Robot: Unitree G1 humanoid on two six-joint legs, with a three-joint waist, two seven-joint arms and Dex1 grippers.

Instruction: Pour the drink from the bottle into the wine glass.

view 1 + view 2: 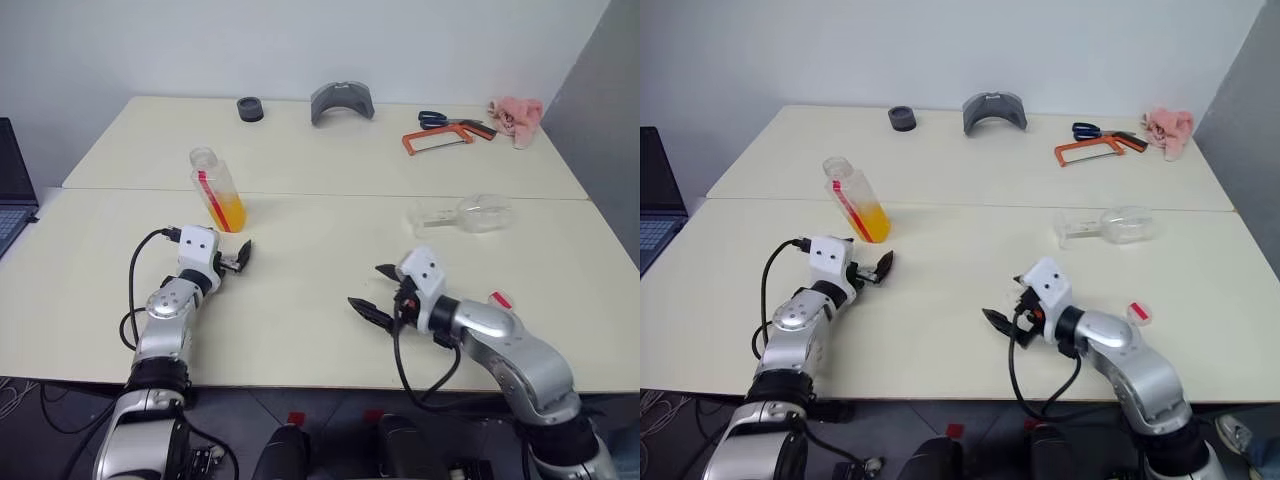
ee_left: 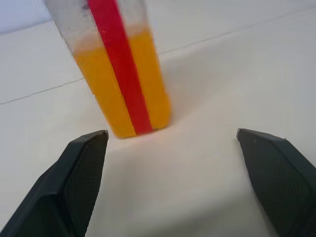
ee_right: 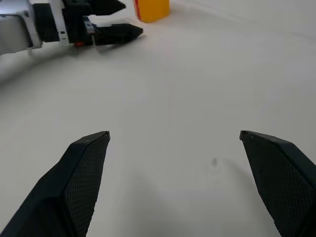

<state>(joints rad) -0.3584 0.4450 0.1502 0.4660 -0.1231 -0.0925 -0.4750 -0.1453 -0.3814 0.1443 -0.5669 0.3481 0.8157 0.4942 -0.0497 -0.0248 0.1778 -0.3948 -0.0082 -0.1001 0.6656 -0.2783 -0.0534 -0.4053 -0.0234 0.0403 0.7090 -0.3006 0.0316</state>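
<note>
Two pale tables are pushed together along a seam (image 1: pixel 330 195).

The bottle (image 1: pixel 217 190) stands on the near table just this side of the seam, toward the left end. No cap is on it and the neck is open. It stands upright. The drink (image 1: pixel 229 211) fills roughly its lower half.

The wine glass (image 1: pixel 468 214) lies on its side near the seam, toward the right end. It looks empty. Its long axis runs along the seam, with the bowl to the right and the foot to the left. A small red-and-white round thing, likely the cap (image 1: pixel 500 299), lies near the right front edge.

The left gripper (image 1: pixel 240 257) has its jaws spread wide and holds nothing. It points level at the foot of the bottle, just short of it and not touching. In the left wrist view the bottle (image 2: pixel 118 69) rises slightly left of the middle of the gap between the fingers.

The right gripper (image 1: pixel 379 292) also has its jaws wide apart and holds nothing. It sits low over bare tabletop in the middle of the near table, pointing leftward. It is well apart from the glass, which lies behind and to the right of it.

My judgement is that the glass must stand upright before anything is poured. The right arm is the nearer one for that. It would have to swing round toward the seam and take the stem across its length.

Along the far edge lie a dark ring (image 1: pixel 250 109), a grey curved piece (image 1: pixel 342 102), scissors (image 1: pixel 440 120), an orange hacksaw (image 1: pixel 438 140) and a pink cloth (image 1: pixel 516 118).
</note>
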